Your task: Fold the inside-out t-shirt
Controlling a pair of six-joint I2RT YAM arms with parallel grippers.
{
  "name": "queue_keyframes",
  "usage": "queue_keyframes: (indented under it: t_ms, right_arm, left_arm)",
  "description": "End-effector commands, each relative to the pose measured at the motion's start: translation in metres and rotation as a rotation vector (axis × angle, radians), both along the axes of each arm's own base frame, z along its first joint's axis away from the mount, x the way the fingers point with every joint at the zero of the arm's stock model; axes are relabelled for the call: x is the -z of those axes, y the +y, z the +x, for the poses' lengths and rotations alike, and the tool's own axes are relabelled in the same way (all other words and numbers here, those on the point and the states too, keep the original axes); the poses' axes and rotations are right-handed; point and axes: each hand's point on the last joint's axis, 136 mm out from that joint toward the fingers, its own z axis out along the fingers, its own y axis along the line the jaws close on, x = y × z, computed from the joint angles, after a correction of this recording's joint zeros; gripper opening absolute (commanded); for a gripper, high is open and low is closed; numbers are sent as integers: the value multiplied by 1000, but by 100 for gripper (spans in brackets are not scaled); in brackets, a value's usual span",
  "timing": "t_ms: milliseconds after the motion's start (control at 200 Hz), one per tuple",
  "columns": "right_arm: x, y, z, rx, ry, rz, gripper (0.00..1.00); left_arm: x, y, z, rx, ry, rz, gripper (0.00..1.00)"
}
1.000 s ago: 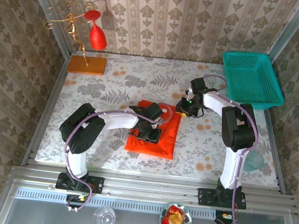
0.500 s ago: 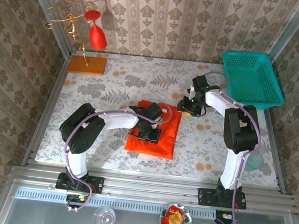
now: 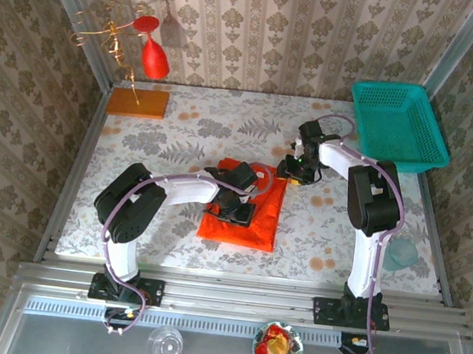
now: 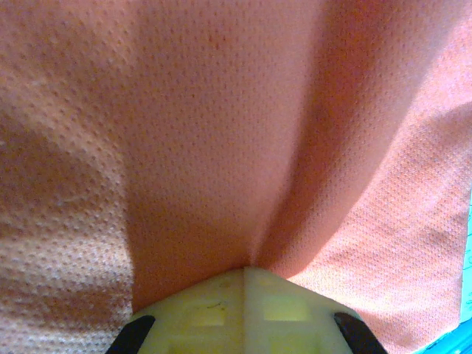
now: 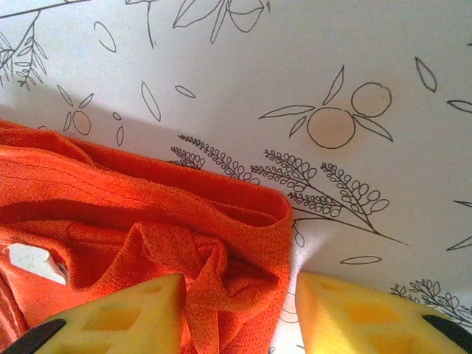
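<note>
The left gripper [image 3: 234,216] is seen pressed together on a pucker of the inside-out t-shirt [image 3: 258,224], which is laid folded mid-table [image 3: 181,141], and its crumpled far right corner is straddled, ungripped, by the spread right gripper [image 5: 237,286].

Folded shirt [image 3: 261,224] lies flat; left gripper [image 3: 234,209] rests on it, right gripper [image 3: 291,171] sits at its far right corner.

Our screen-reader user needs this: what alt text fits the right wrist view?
A bunched corner of the orange t-shirt lies between the parted yellow fingers of the right gripper, on a white tablecloth printed with leaves and fruit. A white label shows at left.
</note>
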Motion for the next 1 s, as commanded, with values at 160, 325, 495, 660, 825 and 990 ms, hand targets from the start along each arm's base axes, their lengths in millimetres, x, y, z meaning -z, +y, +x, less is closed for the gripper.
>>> queue_keyframes:
  t_ms: [160, 325, 495, 660, 825, 990]
  right_arm:
    - [7, 16, 0, -3, 0, 79, 41]
    - [0, 18, 5, 16, -36, 124, 38]
    - [-4, 19, 5, 20, -41, 140, 36]
    - [-6, 19, 5, 25, -44, 155, 34]
    - [-8, 18, 5, 29, -47, 165, 33]
    - [-12, 18, 5, 34, -55, 181, 30]
  left_arm:
    - [21, 20, -13, -21, 57, 95, 2]
    - [22, 19, -14, -20, 61, 92, 2]
    - [23, 18, -14, -17, 65, 92, 2]
    - [24, 19, -15, -19, 68, 93, 2]
    - [23, 18, -15, -19, 68, 91, 2]
    - [24, 18, -15, -19, 70, 93, 1]
